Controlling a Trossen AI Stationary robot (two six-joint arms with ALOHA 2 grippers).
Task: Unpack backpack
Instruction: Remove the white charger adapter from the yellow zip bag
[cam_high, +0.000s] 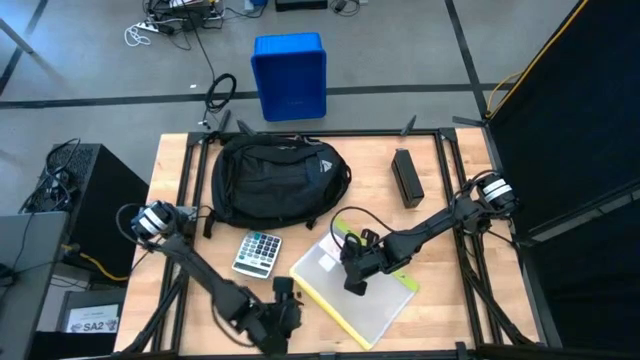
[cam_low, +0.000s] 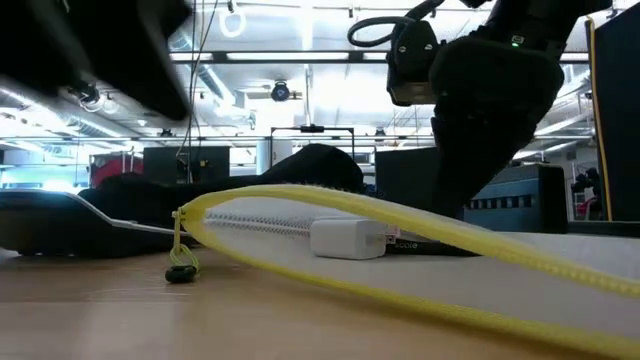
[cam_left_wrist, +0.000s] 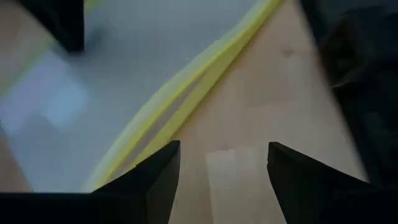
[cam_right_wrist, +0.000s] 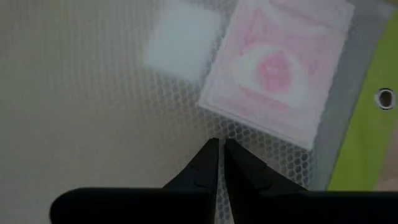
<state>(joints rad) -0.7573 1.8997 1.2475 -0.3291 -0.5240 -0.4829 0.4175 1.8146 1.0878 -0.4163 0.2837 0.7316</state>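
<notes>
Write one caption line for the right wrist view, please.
Right gripper, its fingers shut, poised over a translucent mesh pouch holding a pink card and a white block.

Grey concrete floor (cam_high: 400, 60) w/ cables; blue bin (cam_high: 289, 75); ceiling strip lights (cam_low: 300, 60).

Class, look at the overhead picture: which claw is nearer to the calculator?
Left. The left claw sits just past the calculator's near corner; the right claw is farther off, over the mesh pouch.
</notes>
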